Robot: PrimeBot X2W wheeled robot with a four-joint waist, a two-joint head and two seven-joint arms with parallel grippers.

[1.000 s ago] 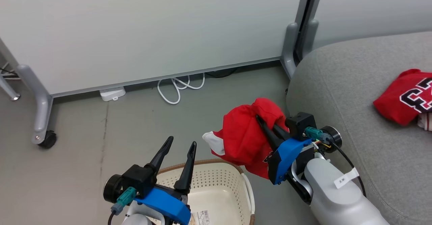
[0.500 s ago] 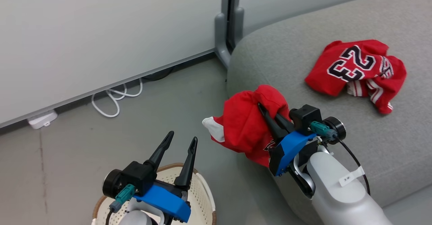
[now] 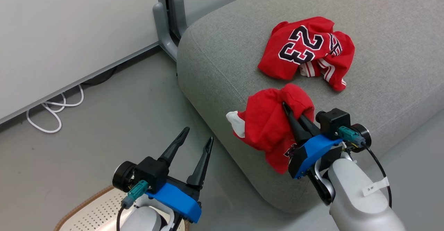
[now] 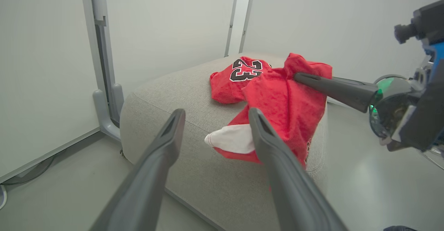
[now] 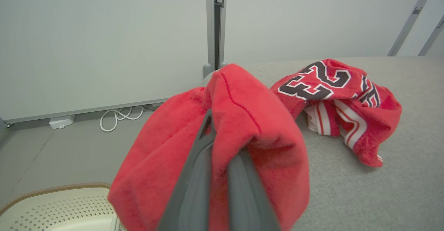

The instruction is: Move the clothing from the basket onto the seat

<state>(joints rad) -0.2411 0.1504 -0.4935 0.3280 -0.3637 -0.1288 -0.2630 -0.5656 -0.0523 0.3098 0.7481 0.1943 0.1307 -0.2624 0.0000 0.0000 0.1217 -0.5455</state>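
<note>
saw one jersey (image 3: pixel 305 49) lying on the seat (image 3: pixel 381 95); held a second garment (image 3: pixel 267 127) clamped in the right gripper (image 3: pixel 287 108) above its edge, unreleased; held the left gripper (image 3: pixel 198 134) wide, empty.

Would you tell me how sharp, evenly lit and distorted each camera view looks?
Head view: soft, even light, sharp, faint shadows on the grey upholstered seat. Left wrist view: left gripper's dark fingers loom soft-edged; wall posts splay. Right wrist view: right gripper's fingers, shut on the red fabric garment, blur near the lens; the red numbered jersey is crisp.
</note>
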